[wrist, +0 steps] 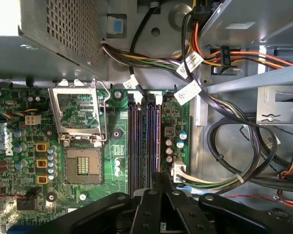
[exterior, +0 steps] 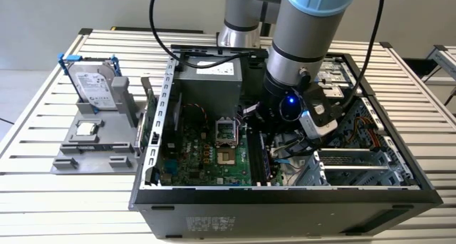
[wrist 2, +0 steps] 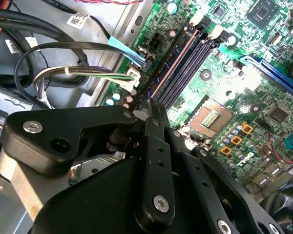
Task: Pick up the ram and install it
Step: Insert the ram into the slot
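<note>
**A:** Exterior view, panel one. We see the arm (exterior: 299,46) reaching down into the open computer case (exterior: 285,201), which lies on the slatted table (exterior: 57,201). What do we label on the exterior view's left?

**B:** We label a grey fixture (exterior: 71,153) just beside the case. On it the hard drive (exterior: 96,86) stands upright with its blue rails. The processor chip (exterior: 86,129) lies flat in front of the drive. What we take to be an expansion card is a long green board. It stands on edge between the fixture and the case wall, well apart from the arm's tip.

**A:** And the end effector (wrist: 156,176)?

**B:** In both wrist views we find its black fingers (wrist 2: 156,146) pressed together, and we can make out nothing between them. They hover over one end of the memory slots (wrist: 144,141).

**A:** How do we describe the slots themselves?

**B:** In the first wrist view they run as dark parallel strips with white latches at the far end. We see a ram board standing in one of them. The processor socket (wrist: 80,165) lies near them on the green motherboard, with its metal frame swung open.

**A:** On the slots' other side?

**B:** We note a bundle of cables (wrist: 224,141) looping across the bare metal floor of the case.
</note>
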